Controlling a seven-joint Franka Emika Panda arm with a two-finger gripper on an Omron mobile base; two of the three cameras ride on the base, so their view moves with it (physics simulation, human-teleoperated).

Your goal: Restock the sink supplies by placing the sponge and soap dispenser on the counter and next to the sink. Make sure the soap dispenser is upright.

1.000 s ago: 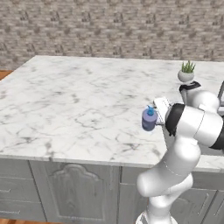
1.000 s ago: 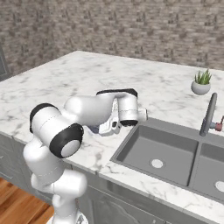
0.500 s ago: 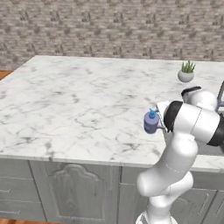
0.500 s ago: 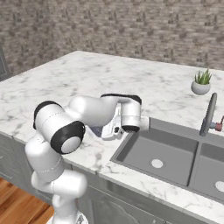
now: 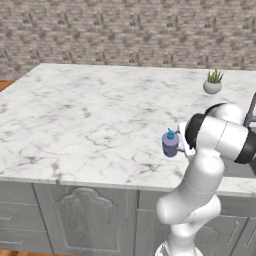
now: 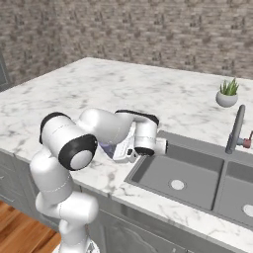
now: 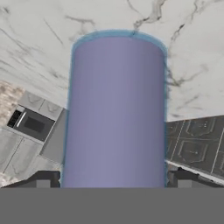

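The worktop [image 5: 90,115] is a broad marble slab, bare over most of its width, with the sink [image 6: 192,178] set into its right end. Neither supply rests beside the sink yet, so I judge the task less than half done. The arm [image 5: 210,150] folds low over the near edge, next to the sink's left rim, and carries the bottle [image 5: 170,144]; from the left base view it looks upright, pump on top, just above or at the marble (which of the two I cannot tell). In the hand view the bottle [image 7: 116,113] stands between the gripper [image 7: 113,178] tips, each tip pressed to a side, so the gripper is clamped on it. What seems left is to set it down standing and let go, then fetch the sponge. The faucet [image 6: 235,129] and a small potted plant [image 6: 227,95] stand at the far side, well apart from the bottle; nothing lies in the way on the marble around it.
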